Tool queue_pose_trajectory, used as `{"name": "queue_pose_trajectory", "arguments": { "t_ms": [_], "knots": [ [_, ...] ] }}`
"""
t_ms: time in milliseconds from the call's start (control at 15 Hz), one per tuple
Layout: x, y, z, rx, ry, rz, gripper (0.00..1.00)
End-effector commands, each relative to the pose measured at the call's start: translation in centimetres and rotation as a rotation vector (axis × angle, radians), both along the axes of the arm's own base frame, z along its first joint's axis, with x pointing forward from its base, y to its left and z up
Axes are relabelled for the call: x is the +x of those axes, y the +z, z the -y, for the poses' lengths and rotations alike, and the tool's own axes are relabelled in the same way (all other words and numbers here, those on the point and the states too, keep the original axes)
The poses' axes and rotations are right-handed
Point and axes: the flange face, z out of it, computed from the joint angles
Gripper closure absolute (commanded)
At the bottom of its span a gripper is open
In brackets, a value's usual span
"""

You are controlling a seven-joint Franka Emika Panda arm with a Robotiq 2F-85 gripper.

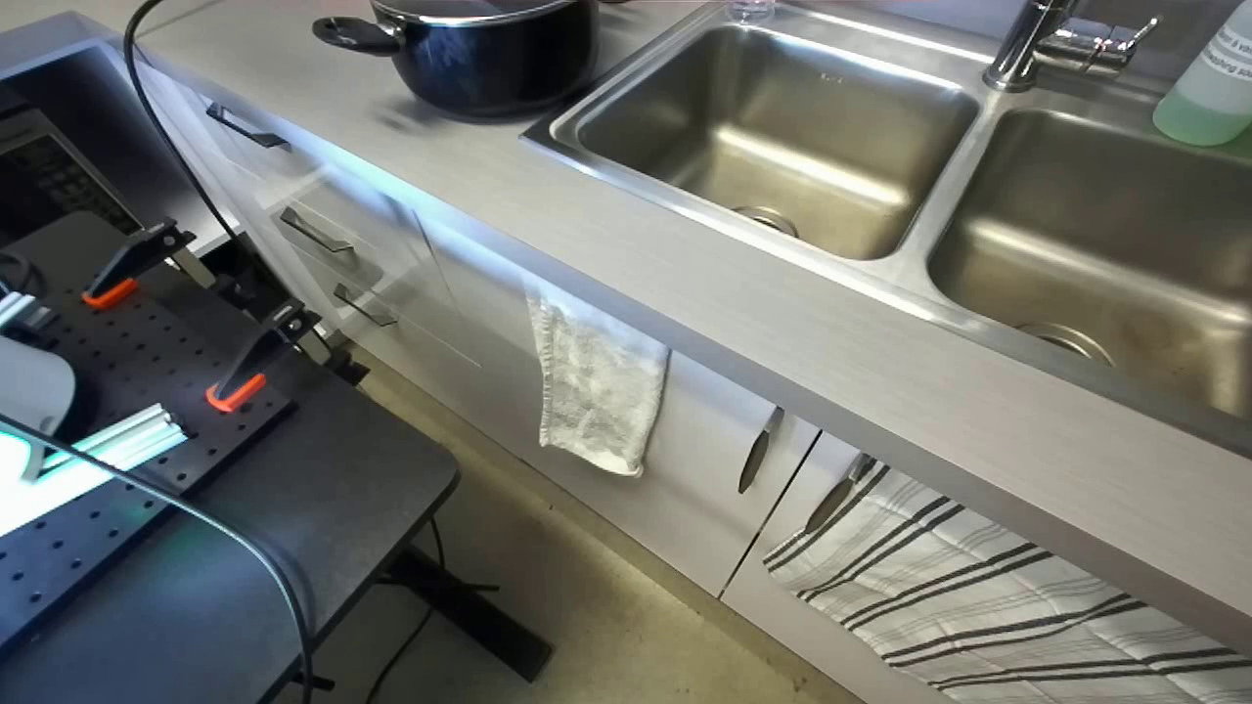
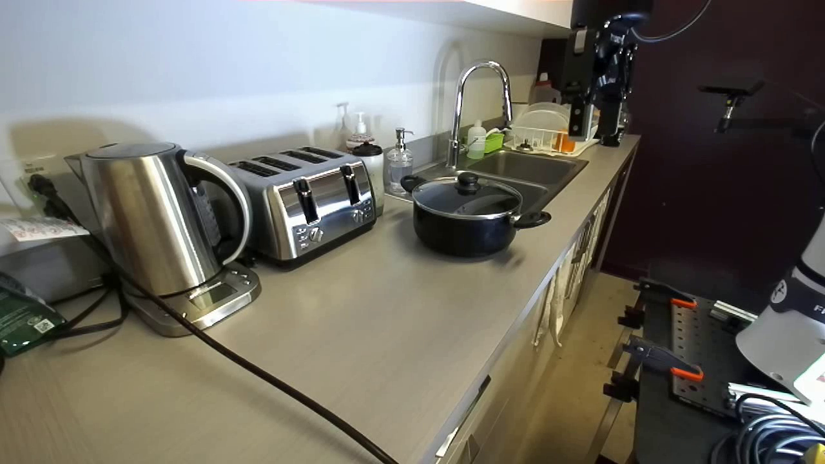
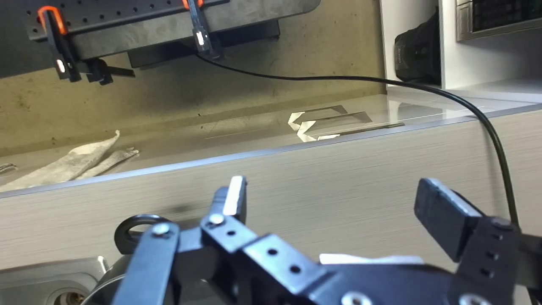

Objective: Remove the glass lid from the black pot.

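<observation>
The glossy black pot (image 2: 464, 233) stands upright on the counter beside the sink. The glass lid (image 2: 445, 198), with its black knob (image 2: 468, 181), sits on the pot's rim. In an exterior view the pot (image 1: 494, 61) is cut off by the top edge, so most of the lid is hidden. My gripper (image 2: 596, 125) hangs in the air near the far end of the counter, apart from the pot. In the wrist view my gripper (image 3: 334, 205) is open, with nothing between its fingers. There the pot (image 3: 112, 273) shows at the lower left, partly hidden behind a finger.
The double steel sink (image 1: 963, 171) with its faucet (image 2: 459, 106) adjoins the pot. A toaster (image 2: 329, 209), a kettle (image 2: 151, 219) and a soap bottle (image 2: 399, 166) stand along the wall. A black cable (image 2: 277, 380) crosses the counter. A wall cabinet (image 2: 522, 16) hangs above.
</observation>
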Motion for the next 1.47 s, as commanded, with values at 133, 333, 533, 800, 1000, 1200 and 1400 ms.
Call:
{"name": "queue_pose_trajectory", "arguments": {
  "t_ms": [133,333,533,800,1000,1200,1400],
  "knots": [
    [1.1,-0.5,1.4,-0.062,0.004,0.037,0.0],
    [2.6,-0.8,3.4,-0.119,-0.009,0.088,0.0],
    [4.9,-1.5,6.2,-0.167,-0.032,0.135,0.0],
    [7.9,-2.7,10.1,-0.213,-0.089,0.161,0.0],
    [10.0,-3.4,13.0,-0.231,-0.129,0.154,0.0],
    [12.6,-3.8,15.9,-0.234,-0.171,0.13,0.0],
    [14.9,-4.1,17.9,-0.229,-0.183,0.099,0.0]
  ]
}}
